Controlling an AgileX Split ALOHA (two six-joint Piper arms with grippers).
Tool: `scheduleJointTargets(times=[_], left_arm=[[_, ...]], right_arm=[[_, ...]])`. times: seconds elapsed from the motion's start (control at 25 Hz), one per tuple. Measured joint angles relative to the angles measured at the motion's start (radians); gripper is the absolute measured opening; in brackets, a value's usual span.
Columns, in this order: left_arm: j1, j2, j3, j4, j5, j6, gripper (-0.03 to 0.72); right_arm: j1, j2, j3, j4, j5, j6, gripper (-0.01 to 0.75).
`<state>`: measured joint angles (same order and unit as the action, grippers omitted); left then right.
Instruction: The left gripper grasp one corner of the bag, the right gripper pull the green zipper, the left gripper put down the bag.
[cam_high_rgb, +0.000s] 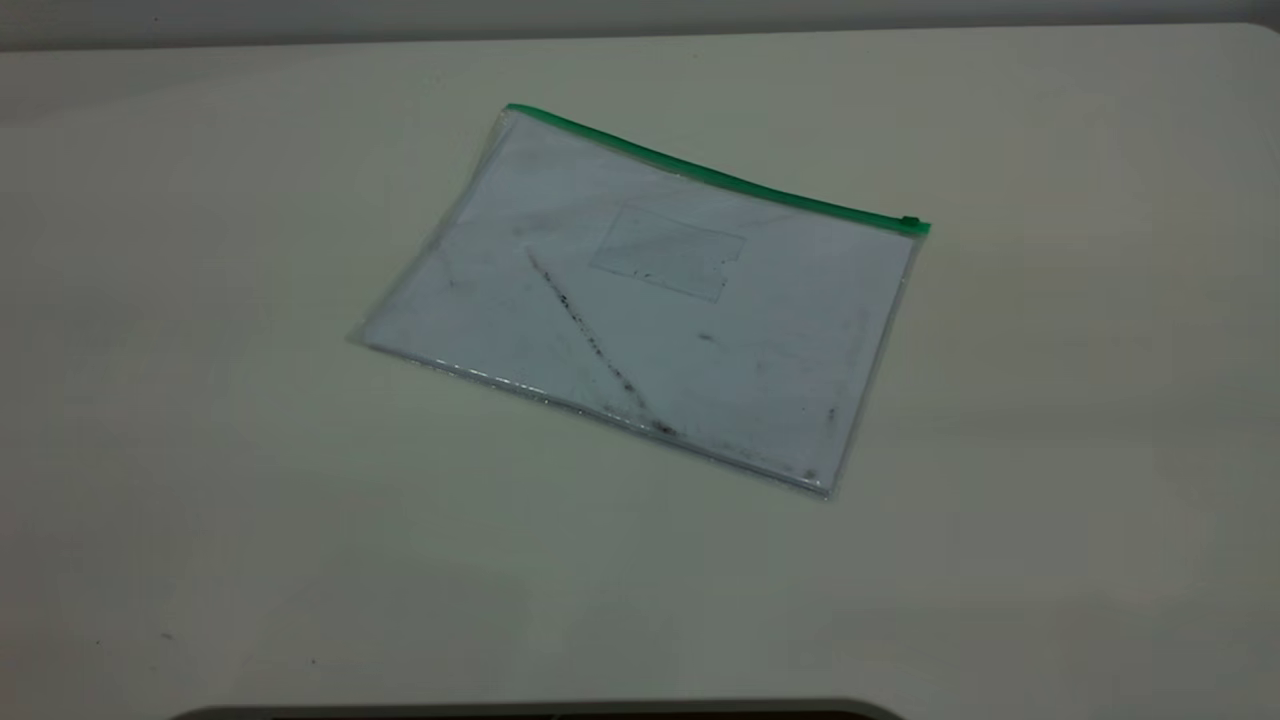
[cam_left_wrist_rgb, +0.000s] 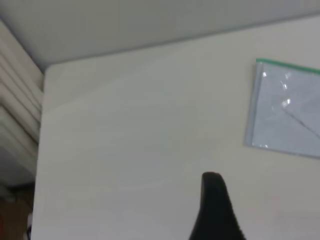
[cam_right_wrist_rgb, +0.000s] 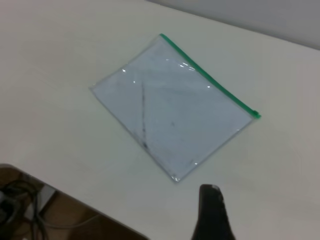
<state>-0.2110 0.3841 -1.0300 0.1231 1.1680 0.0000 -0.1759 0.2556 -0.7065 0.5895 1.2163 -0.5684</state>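
Note:
The bag (cam_high_rgb: 650, 300) lies flat on the cream table (cam_high_rgb: 200, 450), a clear pouch with a white sheet, a dark diagonal smudge and a small pocket. The green zipper (cam_high_rgb: 700, 172) runs along its far long edge, with the slider tab (cam_high_rgb: 910, 222) at the right corner. The left green-tipped corner (cam_high_rgb: 512, 108) lies free. Neither gripper shows in the exterior view. The left gripper (cam_left_wrist_rgb: 215, 210) shows only as one black tapered tip over bare table, well away from the bag (cam_left_wrist_rgb: 287, 112). The right gripper (cam_right_wrist_rgb: 212, 215) shows the same way, a short way off the bag's near corner (cam_right_wrist_rgb: 175, 177).
The table's edge and stacked white panels (cam_left_wrist_rgb: 20, 110) show in the left wrist view. Cables and a brown floor (cam_right_wrist_rgb: 20, 210) lie beyond the table edge in the right wrist view. A dark rim (cam_high_rgb: 540, 712) sits at the table's front edge.

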Motion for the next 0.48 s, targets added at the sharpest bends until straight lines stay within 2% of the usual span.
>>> scheduleJointTargets(times=[0.2,0.48], left_arm=[[0.000,-0.235,0.110,0.012,0.000,-0.010,0.588],[0.000,-0.283,0.279,-0.037,0.000,0.000,0.588]], right_arm=[[0.000,-0.108,0.054,-0.016,0.000,0.000,0.580],[0.000,-0.182,0.131,-0.048,-0.004,0.000,0.580]])
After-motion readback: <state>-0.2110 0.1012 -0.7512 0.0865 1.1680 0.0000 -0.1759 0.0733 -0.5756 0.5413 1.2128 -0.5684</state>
